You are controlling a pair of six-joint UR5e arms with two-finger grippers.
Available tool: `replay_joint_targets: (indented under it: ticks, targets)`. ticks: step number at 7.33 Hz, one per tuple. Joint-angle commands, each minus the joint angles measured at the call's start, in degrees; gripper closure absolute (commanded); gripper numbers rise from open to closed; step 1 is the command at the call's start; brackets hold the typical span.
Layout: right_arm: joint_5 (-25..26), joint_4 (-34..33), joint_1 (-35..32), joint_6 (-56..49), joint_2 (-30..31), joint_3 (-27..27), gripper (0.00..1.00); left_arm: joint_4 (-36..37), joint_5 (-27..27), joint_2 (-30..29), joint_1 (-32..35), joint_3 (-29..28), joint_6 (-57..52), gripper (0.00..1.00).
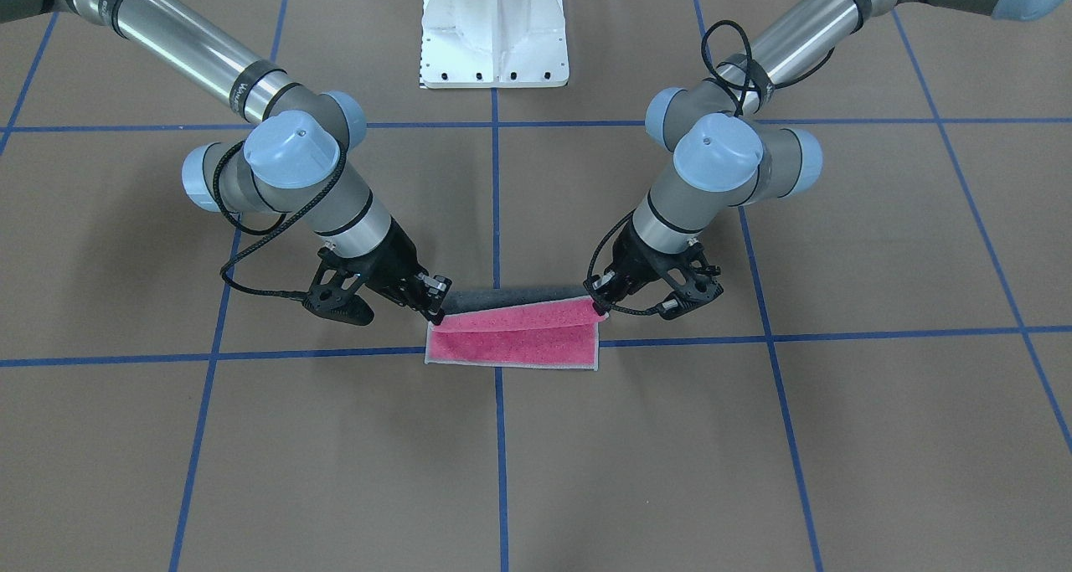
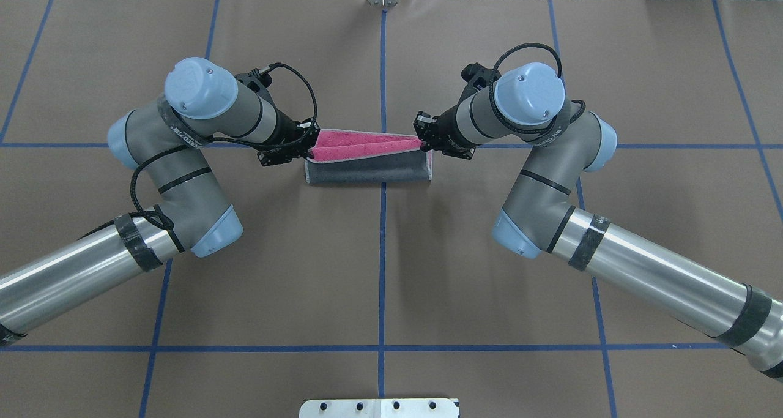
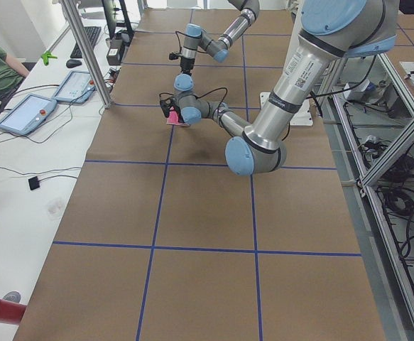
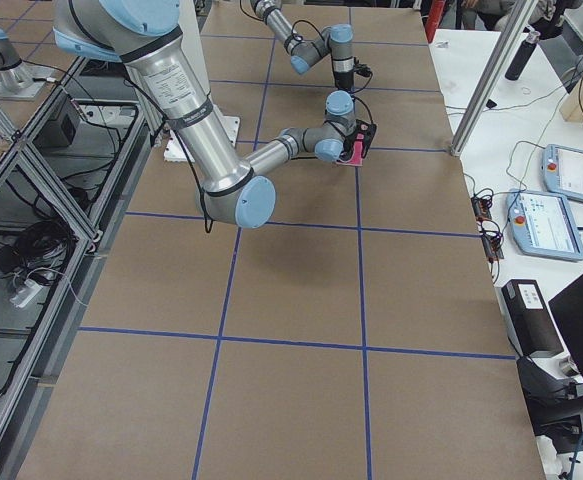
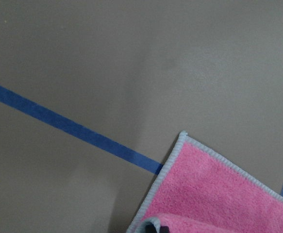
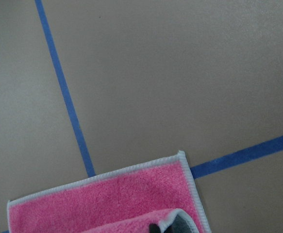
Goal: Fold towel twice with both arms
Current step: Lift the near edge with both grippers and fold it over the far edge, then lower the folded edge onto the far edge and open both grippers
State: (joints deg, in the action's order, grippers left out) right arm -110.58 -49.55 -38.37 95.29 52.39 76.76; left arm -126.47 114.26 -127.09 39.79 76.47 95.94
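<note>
The towel point(image 1: 511, 342) lies at the table's middle, half folded: its near edge is lifted and drawn over the flat pink half. The dark grey face point(image 2: 367, 168) curls up as a roll on the robot's side. My left gripper point(image 2: 309, 150) is shut on one lifted corner. It shows on the right in the front-facing view point(image 1: 598, 306). My right gripper point(image 2: 422, 141) is shut on the other lifted corner point(image 1: 436, 308). Both hold the edge just above the table. The wrist views show the flat pink layer point(image 5: 219, 194) point(image 6: 107, 199) with its light grey edging below each gripper.
The white bolted pedestal point(image 1: 494, 36) stands at the robot's side of the table. Blue tape lines point(image 2: 383, 253) cross the brown table cover. Beyond the far table edge is a desk with tablets point(image 3: 25, 114) and cables.
</note>
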Motion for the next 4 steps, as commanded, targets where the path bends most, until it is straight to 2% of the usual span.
replay_joint_targets:
  ticks: [1, 4]
  targets:
    - [0.01, -0.02, -0.30, 0.07, -0.10, 0.06, 1.00, -1.06, 0.00, -1.14, 0.03, -1.76, 0.13, 1.00]
    - [0.01, -0.02, -0.39, 0.07, -0.10, -0.03, 1.00, -1.06, -0.09, -1.84, 0.20, -1.93, 0.22, 1.00]
